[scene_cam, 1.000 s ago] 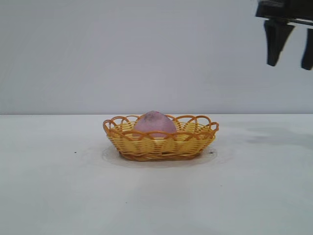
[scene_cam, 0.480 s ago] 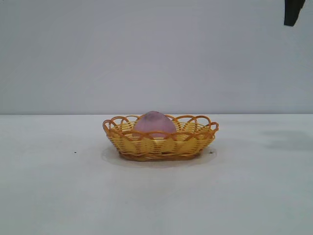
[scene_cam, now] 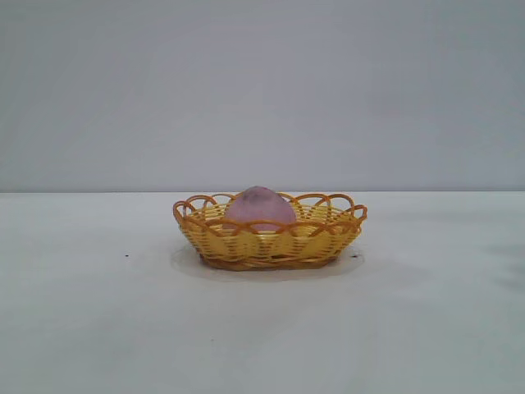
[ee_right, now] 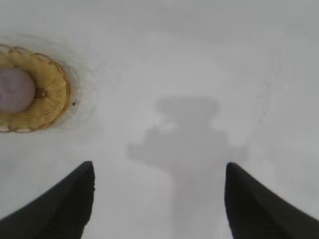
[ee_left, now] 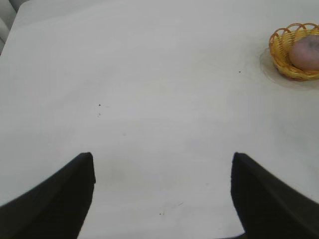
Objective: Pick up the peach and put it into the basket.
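Right gripper (ee_right: 158, 199), jaws apart and empty, tilts down over bare table (ee_right: 199, 59), beside the basket (ee_right: 55, 89) holding the peach (ee_right: 15, 89).

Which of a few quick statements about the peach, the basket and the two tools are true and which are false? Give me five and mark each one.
1. The peach lies inside the basket. True.
2. The right tool is shut on the peach. False: it is open, holds nothing, and hangs over bare table with the basket off to one side.
3. The basket is tipped on its side. False: it sits flat on its base on the table.
4. The left tool is open and empty, with the basket far off near the edge of its wrist view. True.
5. In the exterior view a tool hangs right above the basket. False: no tool shows in that view at all.
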Robot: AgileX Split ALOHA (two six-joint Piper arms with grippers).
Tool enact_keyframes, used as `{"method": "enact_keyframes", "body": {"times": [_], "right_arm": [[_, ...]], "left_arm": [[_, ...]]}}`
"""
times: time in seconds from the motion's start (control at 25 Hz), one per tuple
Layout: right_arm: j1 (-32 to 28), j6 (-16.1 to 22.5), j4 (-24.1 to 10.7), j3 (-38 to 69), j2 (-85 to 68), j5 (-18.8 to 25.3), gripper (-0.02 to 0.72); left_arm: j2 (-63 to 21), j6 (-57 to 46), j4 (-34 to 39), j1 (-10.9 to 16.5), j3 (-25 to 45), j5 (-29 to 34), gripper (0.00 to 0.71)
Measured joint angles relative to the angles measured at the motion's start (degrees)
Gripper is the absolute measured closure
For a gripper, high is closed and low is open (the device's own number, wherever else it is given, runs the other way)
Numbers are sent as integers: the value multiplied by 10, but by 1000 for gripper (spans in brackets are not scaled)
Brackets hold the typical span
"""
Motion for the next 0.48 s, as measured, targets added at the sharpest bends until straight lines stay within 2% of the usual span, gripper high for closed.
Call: {"method": "enact_keyframes", "body": {"times": [0.48], "right_arm": [[0,0,0,212,-322,-22,232]], "left_arm": [[0,0,0,0,0,0,176]]}}
